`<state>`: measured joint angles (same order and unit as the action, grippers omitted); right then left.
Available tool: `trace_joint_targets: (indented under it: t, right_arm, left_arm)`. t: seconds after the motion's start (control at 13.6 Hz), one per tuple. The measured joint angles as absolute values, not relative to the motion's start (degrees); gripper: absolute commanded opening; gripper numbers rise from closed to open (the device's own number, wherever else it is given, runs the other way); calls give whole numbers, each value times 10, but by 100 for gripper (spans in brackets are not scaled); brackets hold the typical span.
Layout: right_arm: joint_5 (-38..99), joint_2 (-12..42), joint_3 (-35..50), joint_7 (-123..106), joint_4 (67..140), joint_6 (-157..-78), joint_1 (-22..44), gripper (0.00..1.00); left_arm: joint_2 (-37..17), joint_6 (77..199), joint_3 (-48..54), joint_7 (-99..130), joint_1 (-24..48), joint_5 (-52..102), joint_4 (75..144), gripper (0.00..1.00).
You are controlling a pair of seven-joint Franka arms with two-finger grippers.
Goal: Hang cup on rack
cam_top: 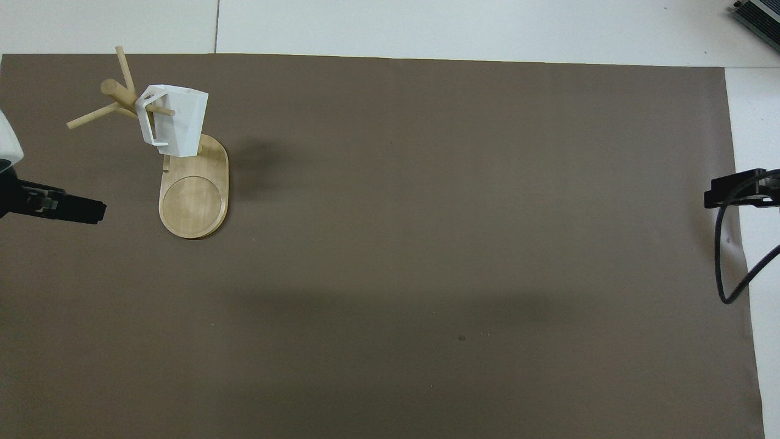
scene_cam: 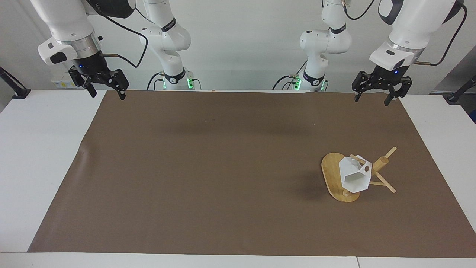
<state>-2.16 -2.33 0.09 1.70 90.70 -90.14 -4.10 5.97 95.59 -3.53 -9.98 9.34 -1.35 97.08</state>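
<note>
The white faceted cup [scene_cam: 355, 176] hangs by its handle on a peg of the bamboo rack [scene_cam: 334, 178], which stands on the mat toward the left arm's end of the table. In the overhead view the cup [cam_top: 177, 122] hangs above the rack's oval base [cam_top: 194, 204]. My left gripper [scene_cam: 372, 101] is open and empty, raised over the mat at the left arm's end, well apart from the rack; it also shows in the overhead view [cam_top: 85, 210]. My right gripper [scene_cam: 107, 96] is open and empty and waits over the mat's edge at the right arm's end [cam_top: 731, 196].
A brown mat [scene_cam: 223, 167] covers most of the white table [scene_cam: 41, 156]. A black cable [cam_top: 728, 268] hangs from the right arm at the mat's edge. A dark device [cam_top: 758, 15] lies at the table's corner farthest from the robots.
</note>
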Motion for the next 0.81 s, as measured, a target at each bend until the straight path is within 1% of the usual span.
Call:
trace_joint_targets:
  t: [0.22,0.59,0.81]
  right_arm:
    - [-22,-23,1,17,907,-901,-41,100]
    - [-22,-23,1,17,907,-901,-41,100]
    - [-22,-23,1,17,907,-901,-41,100]
  left_arm:
    - [42,949,-34,-100,85,-13,940,100]
    - [-5,915,23,-100,30,-14,878,100]
    - [-10,896,31,-100,28,-14,867,100]
